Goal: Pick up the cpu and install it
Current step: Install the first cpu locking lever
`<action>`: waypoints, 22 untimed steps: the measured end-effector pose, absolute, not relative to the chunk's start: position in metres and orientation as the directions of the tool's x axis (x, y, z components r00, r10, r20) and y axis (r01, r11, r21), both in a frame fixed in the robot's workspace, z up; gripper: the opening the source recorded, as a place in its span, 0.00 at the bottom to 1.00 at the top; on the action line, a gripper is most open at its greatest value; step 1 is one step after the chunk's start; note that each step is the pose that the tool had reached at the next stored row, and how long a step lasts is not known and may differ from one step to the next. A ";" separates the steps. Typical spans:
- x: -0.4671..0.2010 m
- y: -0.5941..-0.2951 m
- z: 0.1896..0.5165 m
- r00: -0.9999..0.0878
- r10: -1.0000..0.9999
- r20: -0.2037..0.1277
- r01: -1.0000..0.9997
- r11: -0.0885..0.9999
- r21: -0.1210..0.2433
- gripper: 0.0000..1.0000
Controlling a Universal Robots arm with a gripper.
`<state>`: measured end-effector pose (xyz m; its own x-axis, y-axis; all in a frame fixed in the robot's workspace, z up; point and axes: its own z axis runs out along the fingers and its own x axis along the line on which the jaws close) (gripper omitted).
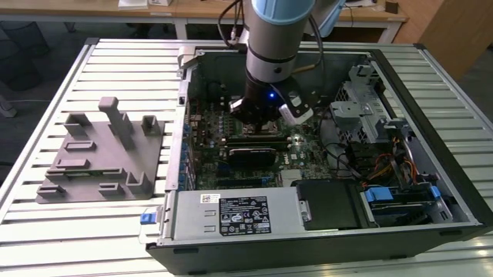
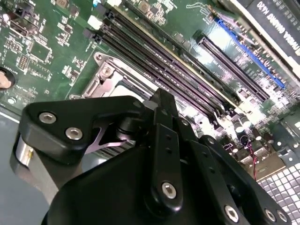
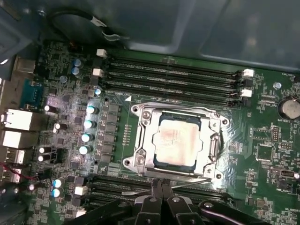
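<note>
While the cpu (image 3: 178,142) sits in its socket, my tool (image 3: 161,186) hovers beside it, fingers together, holding nothing.

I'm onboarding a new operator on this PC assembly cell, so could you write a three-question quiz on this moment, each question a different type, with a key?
1. True or false: the cpu still lies on the grey fixture outside the computer case.
2. In the first wrist view, the memory slots run along:
A. one side of the socket frame
B. two opposite sides of it
C. none
3. Fill in: the gripper hangs inside the case, over the ____.

Key
1. False: it sits in the socket frame on the motherboard.
2. B
3. motherboard, at the edge of the socket.
</note>
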<state>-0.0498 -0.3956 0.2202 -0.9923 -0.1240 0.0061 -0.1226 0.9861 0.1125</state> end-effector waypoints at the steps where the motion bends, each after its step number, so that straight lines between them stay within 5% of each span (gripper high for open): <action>1: -0.051 -0.396 0.220 -0.992 -0.125 0.005 -0.123 0.985 0.121 0.11; 22: -0.062 -0.408 0.202 -0.992 -0.126 -0.004 -0.125 0.974 0.190 0.11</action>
